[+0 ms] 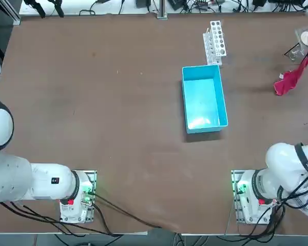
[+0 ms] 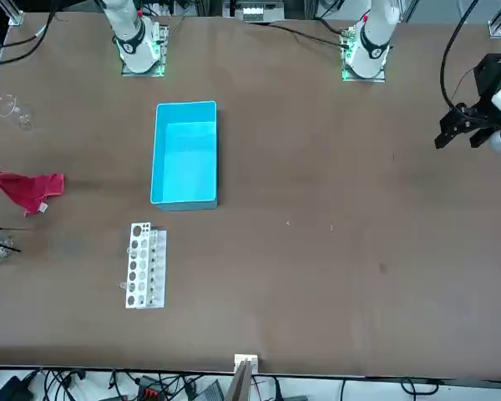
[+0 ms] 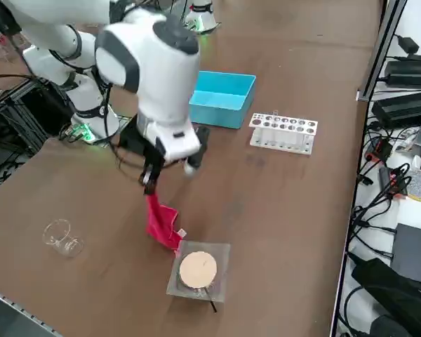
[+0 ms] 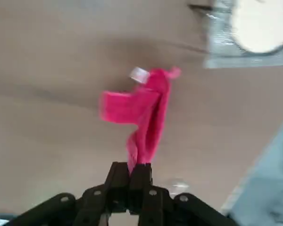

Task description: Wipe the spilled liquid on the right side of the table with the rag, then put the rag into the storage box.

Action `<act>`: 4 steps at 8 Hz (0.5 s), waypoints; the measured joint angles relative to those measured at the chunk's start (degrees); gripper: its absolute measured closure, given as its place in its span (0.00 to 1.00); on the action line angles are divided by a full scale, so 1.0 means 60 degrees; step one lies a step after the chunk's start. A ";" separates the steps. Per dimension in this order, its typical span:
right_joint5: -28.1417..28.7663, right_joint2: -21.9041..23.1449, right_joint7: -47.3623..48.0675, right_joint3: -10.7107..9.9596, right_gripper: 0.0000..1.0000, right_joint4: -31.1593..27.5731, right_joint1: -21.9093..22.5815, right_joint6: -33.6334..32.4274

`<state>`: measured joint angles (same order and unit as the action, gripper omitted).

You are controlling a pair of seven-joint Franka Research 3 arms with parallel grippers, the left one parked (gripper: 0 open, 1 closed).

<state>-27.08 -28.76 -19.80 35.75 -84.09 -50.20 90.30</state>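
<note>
A matt, smooth brown finish is shown by the table (image 1: 138, 102). Thin glossy blue plastic is seen in the box (image 1: 205, 105), white plastic in the rack (image 3: 283, 133), soft matt cloth in the rag (image 4: 148, 110), clear glossy material in the beaker (image 3: 63, 239).

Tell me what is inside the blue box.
Nothing shows inside the blue box; its bare, glossy bottom is visible from above. What lies beneath the box is covered by it.

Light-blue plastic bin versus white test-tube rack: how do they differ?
The light-blue rectangular plastic bin is one open cavity; the white test-tube rack is perforated with round holes.
The bin is wider; the rack is narrower.
Both stand on the brown tabletop, away from the right gripper.
</note>
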 joint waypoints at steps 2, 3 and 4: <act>0.1139 0.0563 0.1798 0.0791 0.98 0.0014 0.0007 -0.0618; 0.1459 0.0938 0.2658 0.1343 0.98 0.0064 0.0010 -0.1188; 0.1841 0.1310 0.3587 0.1918 0.98 0.0306 0.0020 -0.1858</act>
<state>-16.03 -20.90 1.72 47.26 -82.25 -50.08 79.15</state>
